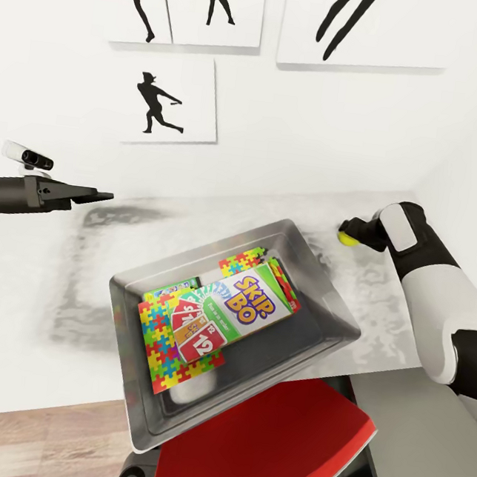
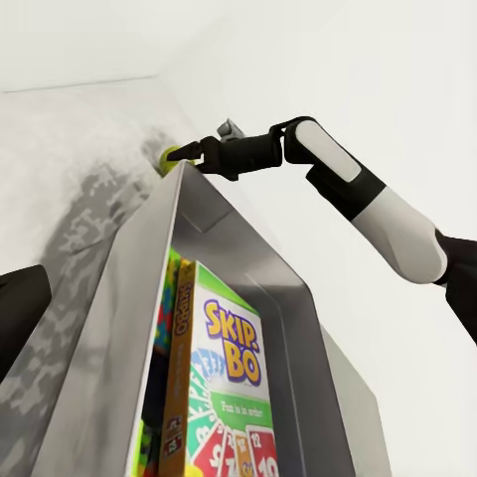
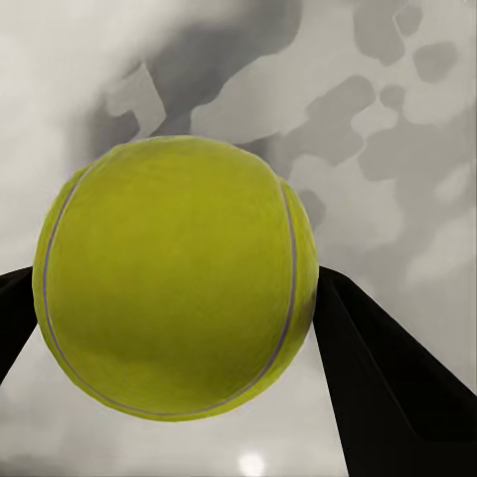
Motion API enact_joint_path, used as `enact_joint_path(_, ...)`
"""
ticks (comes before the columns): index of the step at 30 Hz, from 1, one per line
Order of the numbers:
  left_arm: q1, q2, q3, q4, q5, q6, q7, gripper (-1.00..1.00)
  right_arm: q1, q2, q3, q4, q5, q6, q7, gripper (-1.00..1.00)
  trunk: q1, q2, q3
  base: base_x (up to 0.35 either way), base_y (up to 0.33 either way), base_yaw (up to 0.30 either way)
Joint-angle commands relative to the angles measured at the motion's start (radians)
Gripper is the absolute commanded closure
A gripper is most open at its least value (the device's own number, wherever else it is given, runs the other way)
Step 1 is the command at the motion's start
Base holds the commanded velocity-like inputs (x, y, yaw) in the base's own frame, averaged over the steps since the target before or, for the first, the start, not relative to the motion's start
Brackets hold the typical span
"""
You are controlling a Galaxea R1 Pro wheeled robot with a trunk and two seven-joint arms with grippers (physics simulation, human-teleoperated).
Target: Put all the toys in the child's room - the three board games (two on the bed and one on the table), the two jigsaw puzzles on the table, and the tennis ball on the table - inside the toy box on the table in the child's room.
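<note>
Right gripper (image 1: 348,235) sits at the far right corner of the table (image 1: 23,294), its dark fingers (image 3: 383,388) pressed against both sides of the tennis ball (image 3: 177,276), a fuzzy yellow-green sphere with a pale curved seam; whether it has left the mottled grey tabletop I cannot tell. Left gripper (image 1: 103,196) hovers over the table's left part, carrying nothing, though how its jaws stand is unclear. Near the table's front edge, the toy box (image 1: 314,292), smooth grey with low sloping walls, already holds glossy printed board games (image 1: 249,303) stacked over bright interlocking jigsaw puzzles (image 1: 154,329). By my judgement the ball is the last toy outstanding, though I cannot count three games in the pile.
</note>
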Motion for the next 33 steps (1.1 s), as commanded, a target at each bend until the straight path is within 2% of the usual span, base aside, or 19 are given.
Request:
enact_joint_path(1,-0.001,0.0,-0.001,0.0,0.0,0.011,-0.004,-1.0,0.0,-0.002,0.008,-0.001,-0.014,0.001,-0.011,1.0,0.001,-0.002,-0.001,0.0,0.0,0.0)
enact_joint_path(13,-0.001,0.001,-0.003,0.0,0.0,0.011,-0.004,-1.0,0.0,-0.005,0.004,-0.006,-0.014,0.001,-0.011,1.0,0.001,-0.002,0.016,0.0,0.0,0.0)
enact_joint_path(25,0.003,0.007,0.001,0.001,-0.003,0.011,-0.004,-1.0,0.013,-0.009,0.0,-0.14,-0.019,0.053,-0.012,1.0,0.001,-0.002,0.035,0.0,0.0,0.0)
enact_joint_path(29,0.008,0.03,0.004,0.001,-0.002,0.011,-0.004,-1.0,0.028,-0.01,-0.014,-0.208,-0.021,0.093,-0.011,1.0,0.001,-0.002,0.042,0.0,0.0,0.0)
enact_joint_path(32,0.011,0.058,0.004,0.008,0.001,0.011,-0.004,-1.0,0.049,-0.01,-0.049,-0.26,-0.021,0.128,-0.011,1.0,0.001,-0.002,0.046,0.0,0.0,0.0)
enact_joint_path(33,0.017,0.074,0.004,0.013,0.003,0.011,-0.004,-1.0,0.065,-0.01,-0.075,-0.296,-0.021,0.153,-0.011,1.0,0.001,-0.002,0.048,0.0,0.0,0.0)
